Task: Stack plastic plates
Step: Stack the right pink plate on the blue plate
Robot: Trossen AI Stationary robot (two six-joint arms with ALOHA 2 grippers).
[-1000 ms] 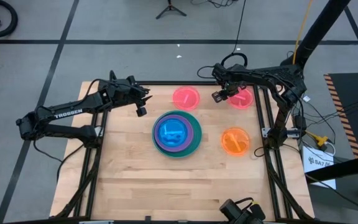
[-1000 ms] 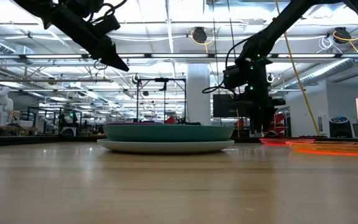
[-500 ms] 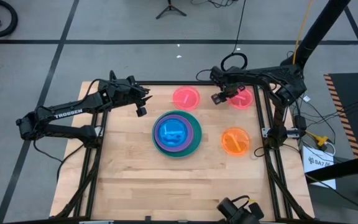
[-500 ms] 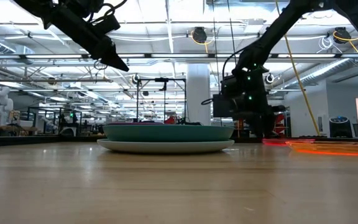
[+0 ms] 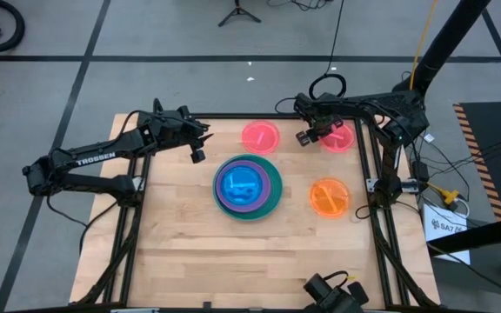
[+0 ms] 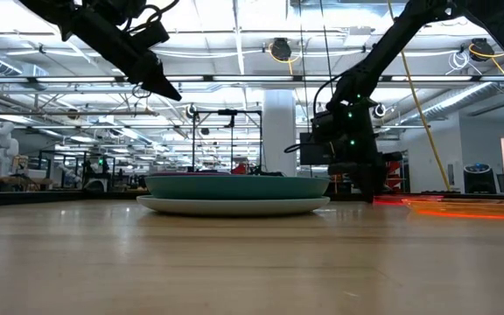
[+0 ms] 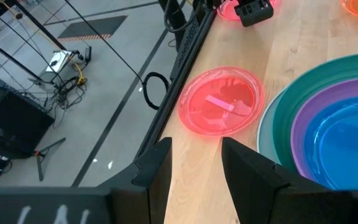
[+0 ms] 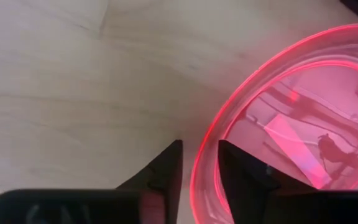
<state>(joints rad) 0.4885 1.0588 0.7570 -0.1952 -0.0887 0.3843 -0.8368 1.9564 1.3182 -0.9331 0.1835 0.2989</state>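
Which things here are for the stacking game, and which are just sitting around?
For the job:
- stack, blue plate on top
- two pink plates
- orange plate
- right gripper, at the rim of a pink plate
- left gripper, waiting beside the stack

Just around:
- cables on the floor
- tripod

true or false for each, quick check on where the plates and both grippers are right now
1. The small blue plate sits on top of the central stack. True.
2. The orange plate is on the stack. False: it lies alone on the table.
3. The right gripper straddles the rim of a pink plate, open. True.
4. The left gripper holds the other pink plate. False: it is open and apart from that plate.
5. Three pink plates are on the table. False: two.
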